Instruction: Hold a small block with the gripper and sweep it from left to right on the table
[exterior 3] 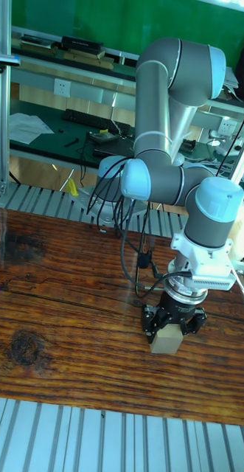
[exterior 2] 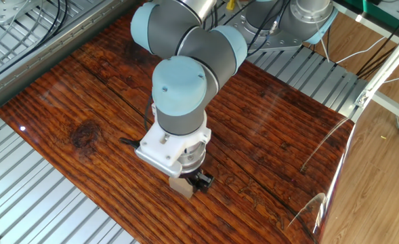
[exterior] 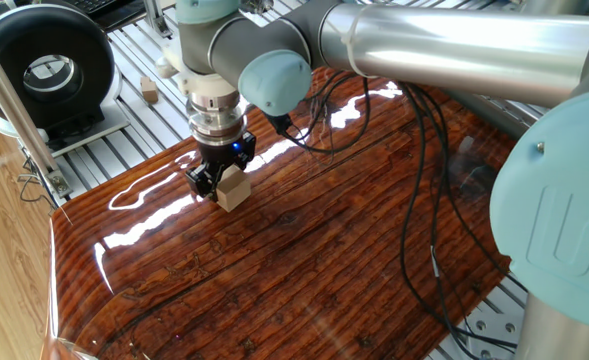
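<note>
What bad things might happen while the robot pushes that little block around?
The small block is pinched only between the gripper's short prongs while it sits on the table, so dragging could perhaps twist it loose. Black cables hang low over the board and might snag. The block is some way in from the table's edge, but if pushed too far it might go off.

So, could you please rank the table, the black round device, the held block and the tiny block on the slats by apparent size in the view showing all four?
1. The table.
2. The black round device.
3. The small block, held in the tool.
4. The tiny block, though it sits farther from the camera, which shrinks it somewhat.
</note>
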Tool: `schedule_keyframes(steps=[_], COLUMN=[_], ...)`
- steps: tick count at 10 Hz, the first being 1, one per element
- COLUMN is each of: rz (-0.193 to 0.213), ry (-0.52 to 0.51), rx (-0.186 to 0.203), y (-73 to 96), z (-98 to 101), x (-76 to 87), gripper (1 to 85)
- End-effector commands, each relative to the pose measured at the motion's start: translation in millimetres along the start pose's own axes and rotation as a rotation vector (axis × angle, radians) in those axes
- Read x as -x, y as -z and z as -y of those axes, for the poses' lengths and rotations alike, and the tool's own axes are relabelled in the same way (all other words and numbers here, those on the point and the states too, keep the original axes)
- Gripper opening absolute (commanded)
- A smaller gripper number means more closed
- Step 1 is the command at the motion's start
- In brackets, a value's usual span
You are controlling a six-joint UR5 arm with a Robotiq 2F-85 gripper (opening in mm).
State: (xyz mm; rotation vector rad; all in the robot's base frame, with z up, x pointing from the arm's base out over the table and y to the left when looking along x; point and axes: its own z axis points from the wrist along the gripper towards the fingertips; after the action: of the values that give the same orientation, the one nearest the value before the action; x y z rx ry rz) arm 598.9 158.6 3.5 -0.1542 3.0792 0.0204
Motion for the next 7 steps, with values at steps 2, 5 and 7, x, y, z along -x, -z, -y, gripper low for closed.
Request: schedule_keyframes(steps=[2,5,7], rz=[-0.002,-0.023,-0.014], ry=[-0.03,-0.016,-0.014], rx=[0.017,0.055,0.041], y=[0.0,13.0,8.7], z=[-10.8,-0.2,3.6], x=[-2.9,-7.9,-7.1], gripper=[1.0,1.0,1.0])
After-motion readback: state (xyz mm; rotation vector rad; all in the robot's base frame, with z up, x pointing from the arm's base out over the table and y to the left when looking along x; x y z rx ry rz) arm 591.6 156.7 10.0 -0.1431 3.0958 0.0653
